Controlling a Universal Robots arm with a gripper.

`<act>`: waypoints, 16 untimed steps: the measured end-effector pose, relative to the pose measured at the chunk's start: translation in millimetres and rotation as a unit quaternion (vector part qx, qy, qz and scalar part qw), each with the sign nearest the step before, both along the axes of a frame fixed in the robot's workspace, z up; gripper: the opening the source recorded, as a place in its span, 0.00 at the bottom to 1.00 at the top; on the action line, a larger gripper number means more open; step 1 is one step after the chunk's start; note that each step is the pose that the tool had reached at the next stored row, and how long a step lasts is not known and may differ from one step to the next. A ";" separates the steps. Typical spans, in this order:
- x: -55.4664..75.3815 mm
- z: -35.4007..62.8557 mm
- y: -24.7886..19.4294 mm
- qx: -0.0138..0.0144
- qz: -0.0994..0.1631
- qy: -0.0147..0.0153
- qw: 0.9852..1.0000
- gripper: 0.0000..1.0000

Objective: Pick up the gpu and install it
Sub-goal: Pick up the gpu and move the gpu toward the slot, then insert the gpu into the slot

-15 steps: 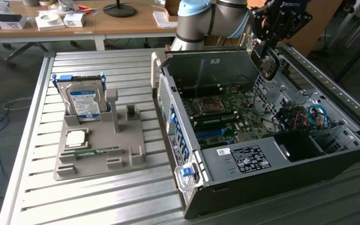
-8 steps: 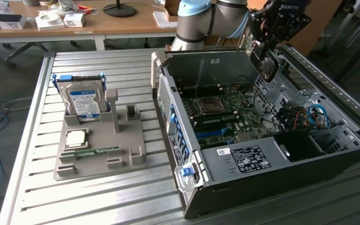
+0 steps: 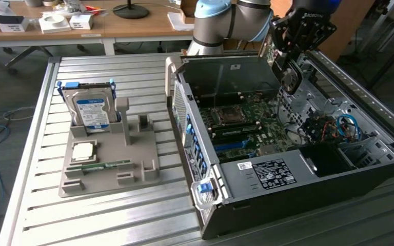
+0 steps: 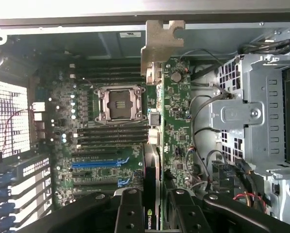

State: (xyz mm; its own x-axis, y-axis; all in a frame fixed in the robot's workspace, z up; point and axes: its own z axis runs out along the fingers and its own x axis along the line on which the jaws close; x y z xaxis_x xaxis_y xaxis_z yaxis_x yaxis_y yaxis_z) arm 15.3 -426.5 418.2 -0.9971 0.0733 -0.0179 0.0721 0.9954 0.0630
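Black fingers (image 4: 130, 213) are clamped on one end of the thin flat gpu card (image 4: 176, 136), which hangs above the green motherboard (image 4: 106, 145) in the open dark computer case (image 3: 307, 169). The end grip likely leaves the connector edge free, and the card isn't seated yet.

The arm (image 3: 219, 24), silver-grey with pale blue caps on its joints, stands at the back of the exterior view and bends across toward that view's right. Its last joints end in a black wrist, and from there the black tool (image 3: 287, 54) points steeply downward, tilted a little toward the exterior view's left. In the wrist view the tool (image 4: 153, 200) shows as two thick black fingers (image 4: 129, 211) set side by side, their linkages spreading out behind them. The fingers are closed in on a thin card (image 4: 151, 165), one pad pressed to each flat side. The card (image 3: 290, 77) hangs below the tool on edge.
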 end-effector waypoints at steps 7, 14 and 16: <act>7.7 -0.7 0.0 0.000 0.000 0.000 1.000 0.26; 7.8 -0.7 0.0 0.000 0.000 0.000 1.000 0.26; 7.8 -0.7 0.0 0.000 0.000 0.000 1.000 0.26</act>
State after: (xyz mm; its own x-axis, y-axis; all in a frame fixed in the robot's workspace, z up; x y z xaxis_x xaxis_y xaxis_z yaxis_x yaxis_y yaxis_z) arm 23.1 -426.5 417.5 -0.9971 0.0733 -0.0179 0.0721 0.9954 0.0632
